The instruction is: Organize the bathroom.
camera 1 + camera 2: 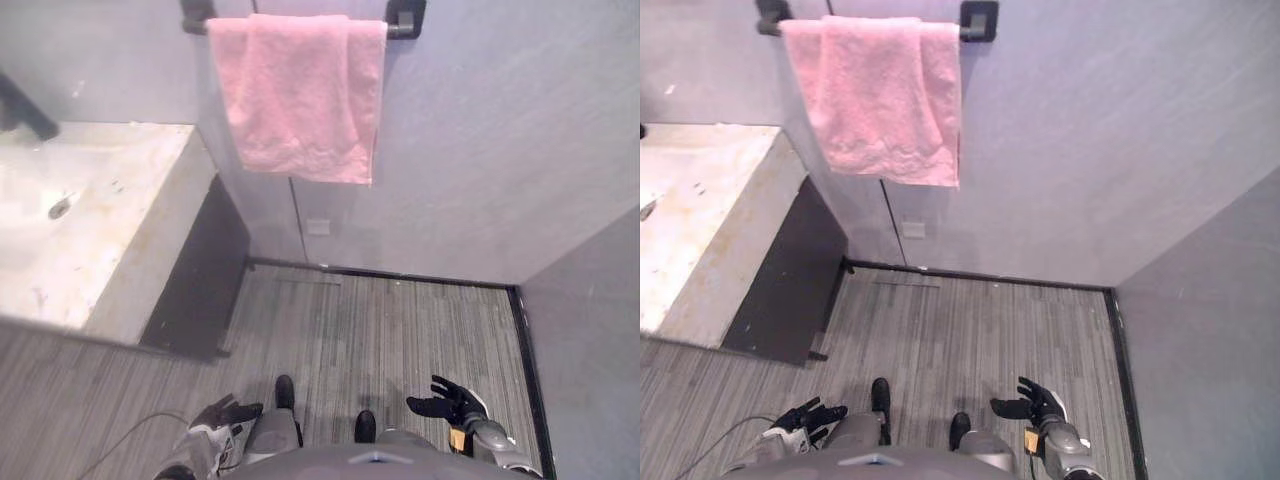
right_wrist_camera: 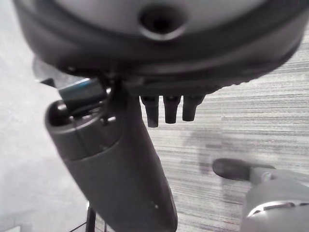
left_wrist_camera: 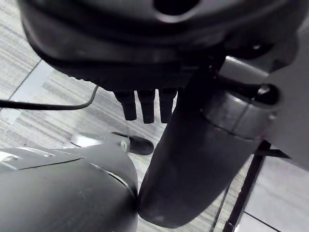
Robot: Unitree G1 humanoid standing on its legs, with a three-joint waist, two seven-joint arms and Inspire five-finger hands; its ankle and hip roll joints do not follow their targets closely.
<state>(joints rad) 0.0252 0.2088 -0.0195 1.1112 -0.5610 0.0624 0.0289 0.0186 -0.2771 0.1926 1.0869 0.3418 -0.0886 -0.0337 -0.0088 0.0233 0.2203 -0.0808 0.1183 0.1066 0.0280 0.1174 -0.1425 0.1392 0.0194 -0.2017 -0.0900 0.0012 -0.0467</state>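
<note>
Grey bathroom walls carry a black rail with a pink towel draped over it, beside a pale sink counter. Low over the striped floor, left hand and right hand hang relaxed and empty. Each eye view catches the basin's drain.

Towel: pink, plain. Rail: black. Wall: pale grey, faintly mottled. Sink counter: off-white top, dull speckled marks; side panel black. Floor: grey, fine lengthwise stripes. Skirting strip: black. Left robot hand and right robot hand: dark.
</note>
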